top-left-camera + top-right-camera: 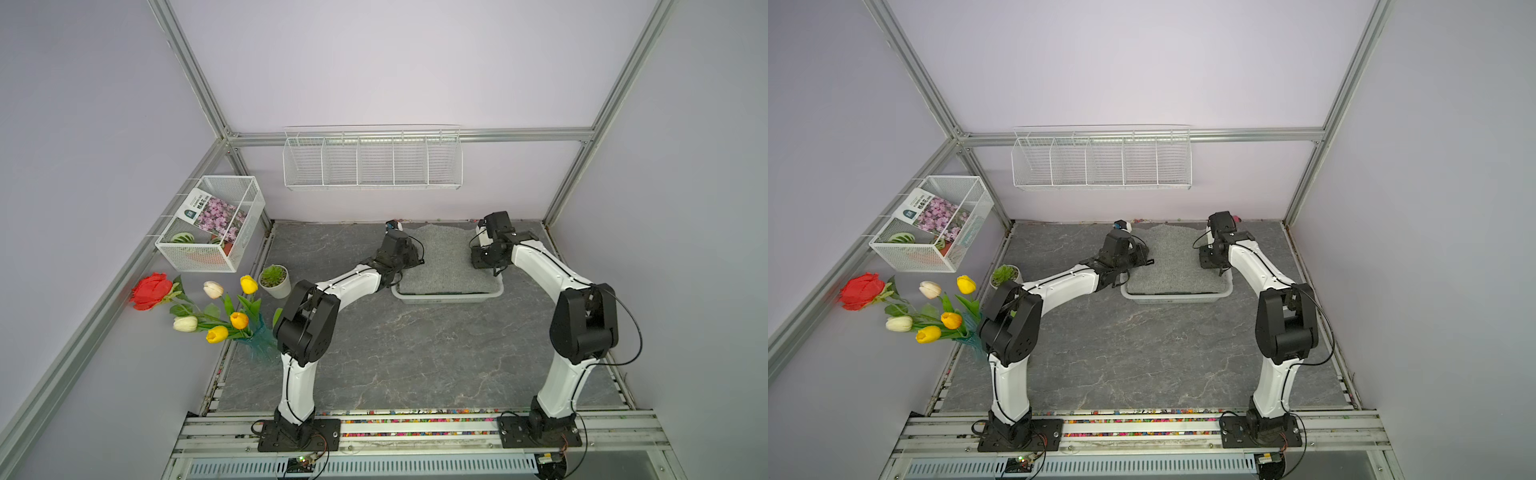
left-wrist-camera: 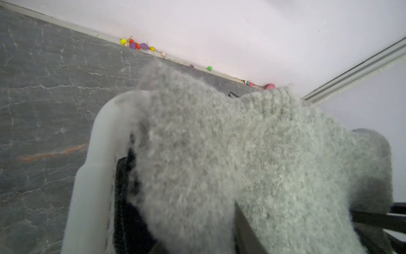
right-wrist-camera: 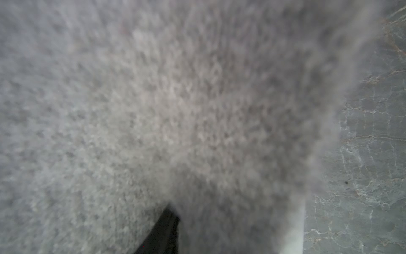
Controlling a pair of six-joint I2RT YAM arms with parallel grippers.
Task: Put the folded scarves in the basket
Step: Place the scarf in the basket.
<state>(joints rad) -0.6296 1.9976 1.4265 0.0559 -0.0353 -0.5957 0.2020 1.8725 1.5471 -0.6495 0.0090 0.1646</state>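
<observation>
You are seeing the fluffy grey folded knit scarf lying in the low white slotted plastic basket at 12 o'clock on the grey marbled table. Your left gripper is sitting at the scarf's 9 o'clock edge and your right gripper at its 3 o'clock edge. Fabric is hiding both, so I cannot tell whether either is spread or pinching.

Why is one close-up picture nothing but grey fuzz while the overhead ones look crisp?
Right wrist view: the scarf lies too close to the lens, so all blurs. Left wrist view: scarf fairly sharp, the basket rim smeared. In both top views: even light, faint shadows, crisp detail.
</observation>
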